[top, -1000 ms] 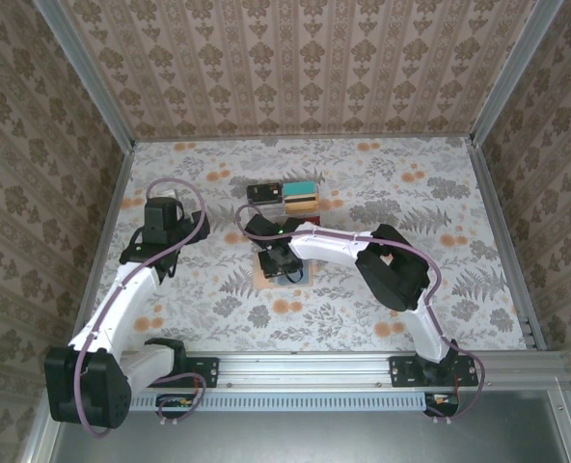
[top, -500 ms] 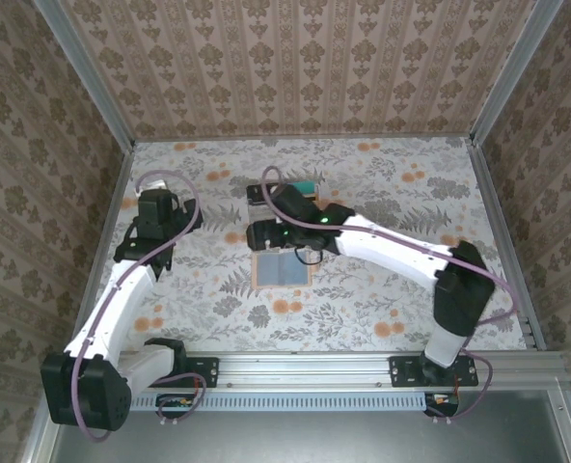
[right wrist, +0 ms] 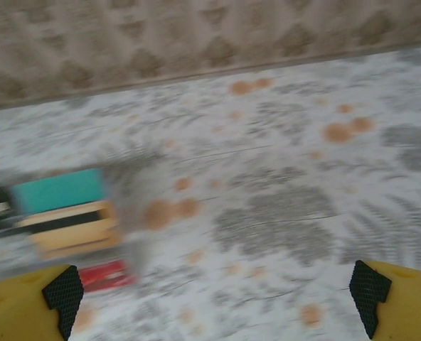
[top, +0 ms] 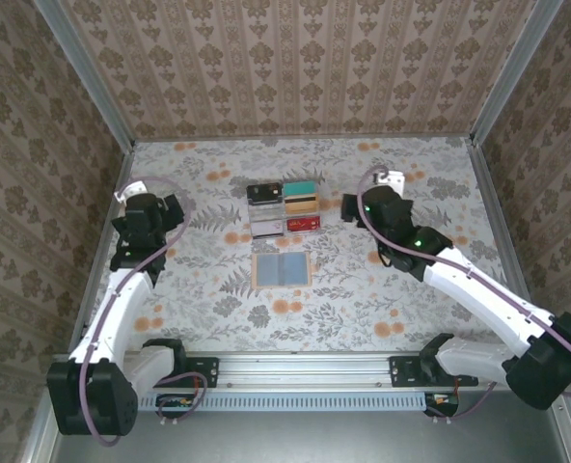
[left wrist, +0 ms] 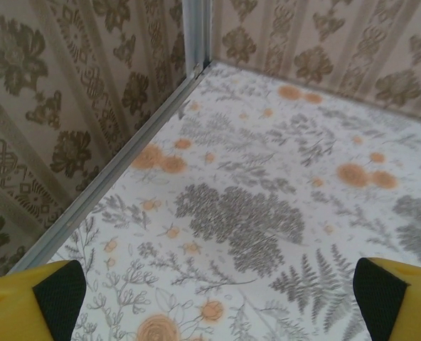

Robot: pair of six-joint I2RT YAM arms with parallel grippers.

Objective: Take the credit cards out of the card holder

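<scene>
Both fingers of the left end effector [left wrist: 217,293] wide apart, nothing between them; yellow fingertips [left wrist: 25,298] at the bottom corners of the left wrist view. Hovers over the far left part of the table [top: 382,299], facing the corner where the patterned walls [left wrist: 68,106] meet.

Right end effector [right wrist: 216,293] likewise spread wide and empty, over the right half of the table, to the right of the clear tray [top: 266,228] and apart from it.

Card holder [top: 280,269] open and flat near the middle of the table, grey-blue inside facing up, tan edge around it, touched by neither arm.

Just beyond it, the clear tray with the credit cards [top: 295,191] in its compartments: black card [top: 264,193] far left, teal card [top: 305,188] far right with orange card [top: 301,203] just nearer, red card [top: 303,224] near right.

Right wrist view blurred: teal, orange and red shapes on its left side, flowered table to the right.
</scene>
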